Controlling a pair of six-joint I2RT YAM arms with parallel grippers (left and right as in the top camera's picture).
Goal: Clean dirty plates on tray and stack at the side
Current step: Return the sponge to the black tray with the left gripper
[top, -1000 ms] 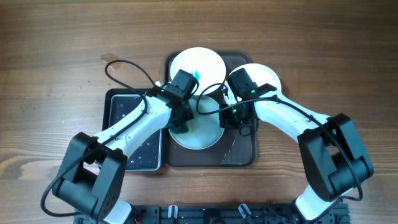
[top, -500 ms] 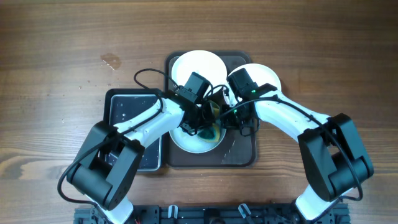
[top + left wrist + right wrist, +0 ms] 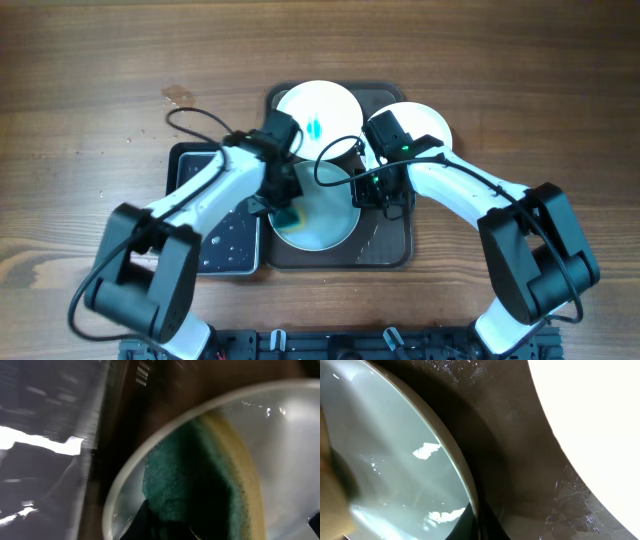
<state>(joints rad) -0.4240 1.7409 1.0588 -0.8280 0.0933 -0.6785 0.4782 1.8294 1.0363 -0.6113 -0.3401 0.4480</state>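
White front plate [image 3: 325, 215] is lying on the near half of the tray [image 3: 390, 250] in the overhead view, under both arms. The left gripper [image 3: 285, 208] is pressing a sponge [image 3: 290, 218], clamped between its fingers, onto the plate's left part. The right gripper [image 3: 372, 192] is sitting at the plate's right edge. The back plate [image 3: 335, 100] is showing a teal smear [image 3: 316, 127]. The right plate [image 3: 430, 125] is lying over the tray's far right corner. Pushing hard near the edge could be tipping or sliding the front plate toward the water tray [image 3: 215, 240].

Left wrist view: the green-and-yellow sponge [image 3: 200, 485] is lying just inside the rim, so a wider stroke may be carrying it off the plate.

Right wrist view: the wet rim is running down between the dark fingers at the bottom edge, and the jaws appear to be pinching it. A slippery rim could be sliding out of that grip.
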